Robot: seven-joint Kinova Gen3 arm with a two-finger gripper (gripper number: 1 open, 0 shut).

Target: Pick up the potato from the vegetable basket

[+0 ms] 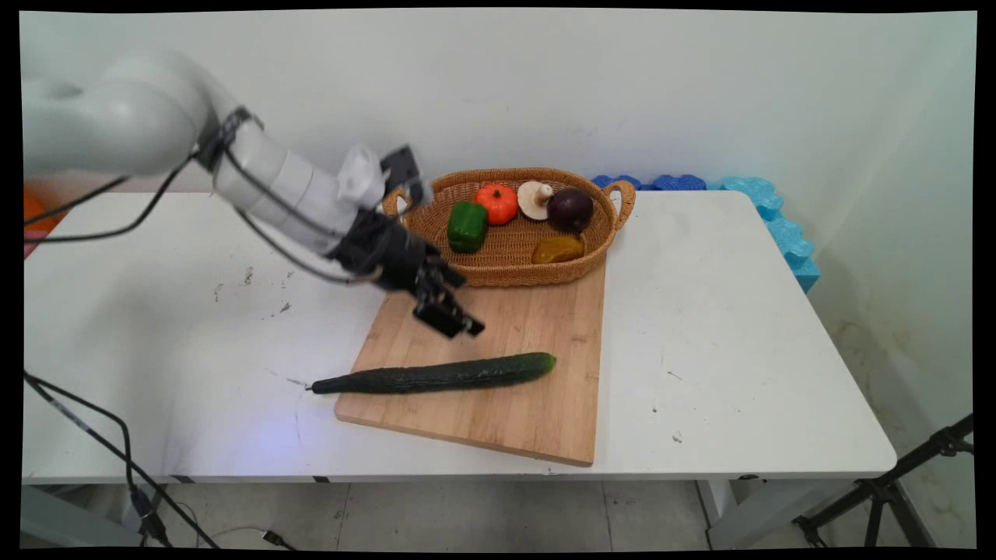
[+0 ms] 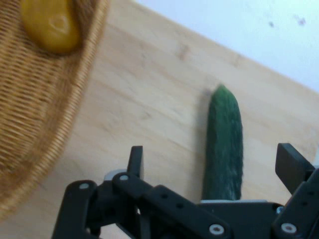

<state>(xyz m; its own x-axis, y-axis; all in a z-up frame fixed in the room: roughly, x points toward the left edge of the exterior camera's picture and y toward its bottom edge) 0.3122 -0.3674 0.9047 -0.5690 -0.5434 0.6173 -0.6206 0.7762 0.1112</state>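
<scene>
Table [image 1: 739,327] white. Board [image 1: 537,327] lies near middle, basket [image 1: 506,264] at its far edge. Cucumber [image 1: 443,373] lies across board, stem end overhanging left edge onto table. Gripper [image 1: 451,315] hovers above board, over cucumber, jaws spread, empty. In basket: green pepper [image 1: 467,225], tomato [image 1: 497,202], mushroom [image 1: 534,199], purple onion [image 1: 570,209], potato [image 1: 557,249].
</scene>
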